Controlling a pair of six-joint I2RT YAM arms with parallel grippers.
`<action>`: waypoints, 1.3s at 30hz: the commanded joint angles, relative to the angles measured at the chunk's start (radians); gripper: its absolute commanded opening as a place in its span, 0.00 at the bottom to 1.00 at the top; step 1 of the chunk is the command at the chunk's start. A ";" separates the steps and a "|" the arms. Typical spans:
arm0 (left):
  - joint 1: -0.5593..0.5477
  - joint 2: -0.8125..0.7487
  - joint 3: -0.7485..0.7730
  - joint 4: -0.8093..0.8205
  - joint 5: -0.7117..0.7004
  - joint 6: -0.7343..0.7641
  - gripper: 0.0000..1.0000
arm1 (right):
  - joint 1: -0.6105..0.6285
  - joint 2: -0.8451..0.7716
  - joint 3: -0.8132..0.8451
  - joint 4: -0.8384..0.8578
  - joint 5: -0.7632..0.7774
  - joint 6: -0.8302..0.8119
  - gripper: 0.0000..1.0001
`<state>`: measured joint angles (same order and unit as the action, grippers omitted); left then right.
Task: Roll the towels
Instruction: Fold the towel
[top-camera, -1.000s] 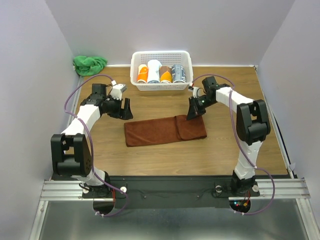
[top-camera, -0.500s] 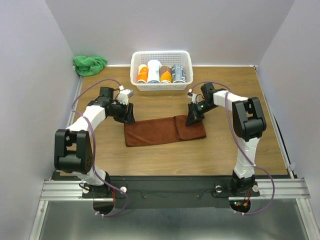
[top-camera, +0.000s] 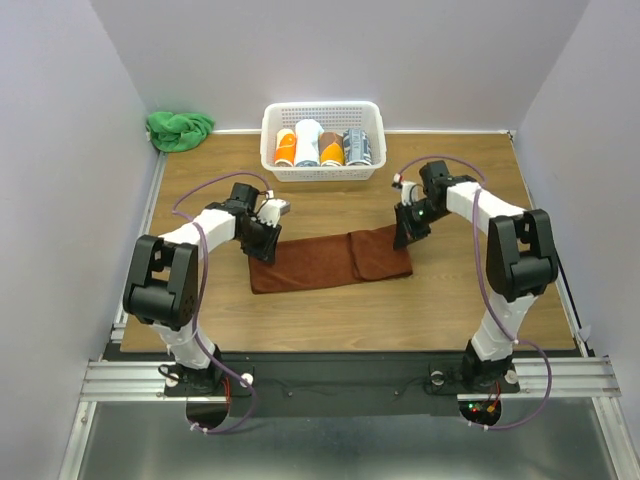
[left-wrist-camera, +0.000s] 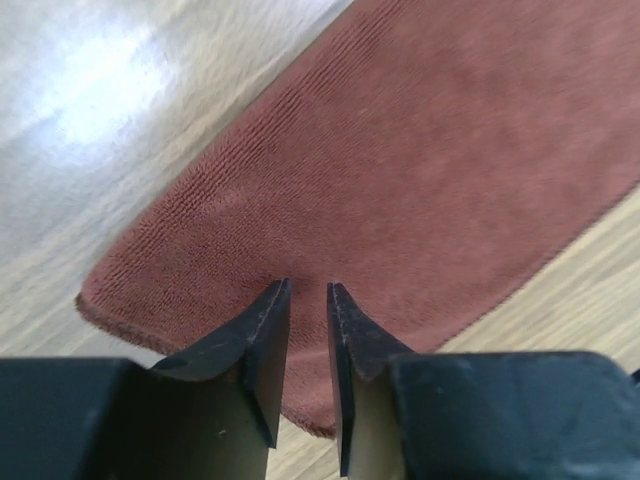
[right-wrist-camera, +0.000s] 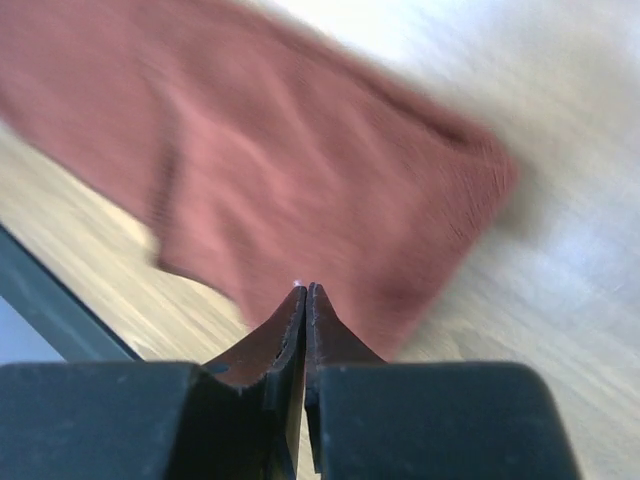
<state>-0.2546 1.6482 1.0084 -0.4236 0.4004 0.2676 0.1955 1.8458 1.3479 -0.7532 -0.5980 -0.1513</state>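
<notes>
Reddish-brown towel (top-camera: 318, 263) flat mid-worktop (top-camera: 400, 310), right end folded over. Green towel (top-camera: 178, 129) bunched at far-left corner. Terry looks soft, light, limp: will sag, best pinched at edge corner. My left fingers (left-wrist-camera: 308, 292) narrowly apart over left end, nothing pinched. My right fingers (right-wrist-camera: 305, 290) closed, empty.

The overhead view is bright and even, sharp from edge to edge, with only faint soft shadows on the table (top-camera: 330, 300). In the left wrist view a white glare patch washes out the wood at upper left, while the towel (left-wrist-camera: 420, 180) shows fine weave. The right wrist view is smeared with motion blur; only the right hand (right-wrist-camera: 305, 288) is crisp.
</notes>
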 joint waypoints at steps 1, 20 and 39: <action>-0.006 0.034 0.036 -0.030 -0.025 0.007 0.30 | -0.001 0.052 -0.064 -0.035 0.069 -0.051 0.06; -0.069 0.444 0.636 0.000 -0.084 0.030 0.24 | 0.217 -0.005 -0.274 -0.095 -0.383 -0.067 0.26; -0.077 0.196 0.338 0.035 0.029 -0.090 0.34 | 0.134 0.030 -0.156 -0.055 -0.085 -0.130 0.12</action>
<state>-0.3256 1.8126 1.3853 -0.3962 0.3931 0.2317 0.3229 1.8339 1.2198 -0.8452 -0.7368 -0.2600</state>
